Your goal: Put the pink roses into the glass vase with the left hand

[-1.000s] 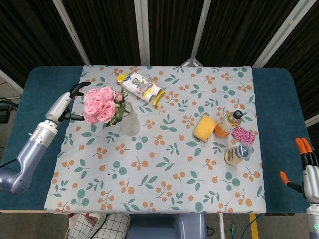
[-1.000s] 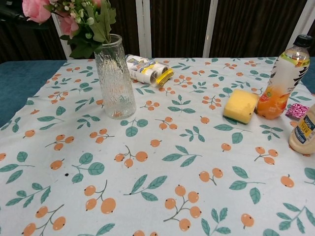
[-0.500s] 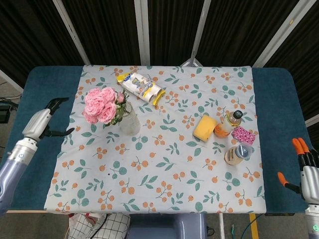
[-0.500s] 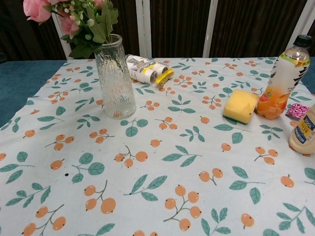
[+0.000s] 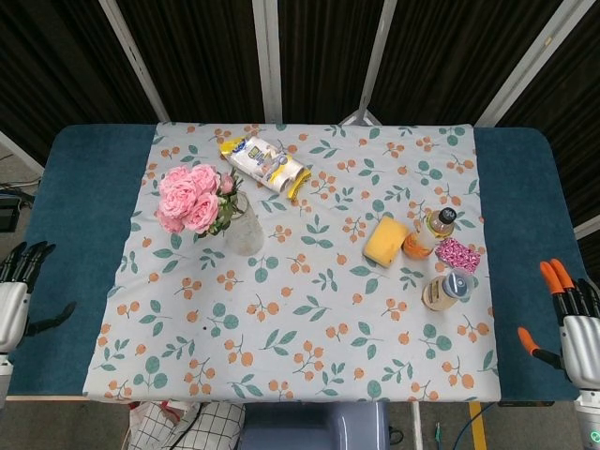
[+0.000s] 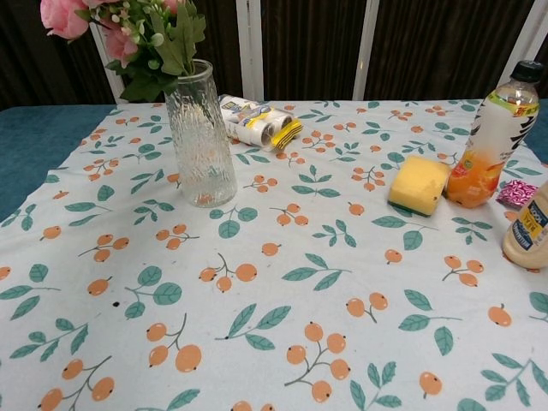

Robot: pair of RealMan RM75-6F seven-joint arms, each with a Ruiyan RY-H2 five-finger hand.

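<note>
The pink roses (image 5: 188, 196) stand in the glass vase (image 5: 244, 229) on the left part of the floral cloth; in the chest view the blooms (image 6: 68, 15) and leaves rise out of the ribbed vase (image 6: 200, 137). My left hand (image 5: 16, 300) hangs at the far left edge of the head view, off the cloth, fingers spread and holding nothing. At the lower right corner my right hand (image 5: 569, 319), with orange fingertips, is likewise spread and empty. Neither hand shows in the chest view.
A snack packet (image 5: 265, 164) lies behind the vase. On the right sit a yellow sponge (image 5: 385, 240), an orange drink bottle (image 5: 427, 232), a pink patterned packet (image 5: 458, 254) and a second bottle (image 5: 443, 290). The blue table (image 5: 80, 187) borders the cloth.
My left hand has pulled away from the roses, moving left and toward the near table edge, off the cloth. The roses stay in the vase. The right hand shifted slightly.
</note>
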